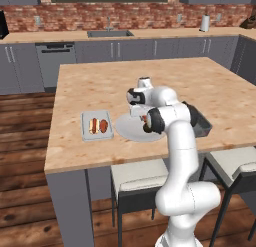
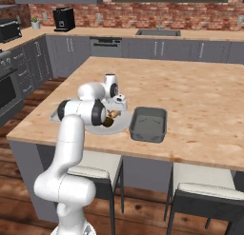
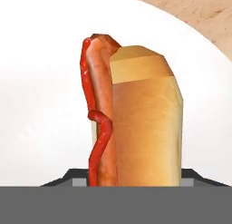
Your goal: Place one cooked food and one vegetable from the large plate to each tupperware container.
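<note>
Hot dog (image 3: 131,119) in its bun lies on the large plate (image 3: 41,105), right in front of the claw (image 3: 136,182) and reaching down between its dark tips; whether they pinch it I cannot tell. Left of the plate, the light grey tray (image 1: 97,125) carries a hot dog and a reddish piece. The darker grey tray (image 2: 148,124) sits just right.
</note>
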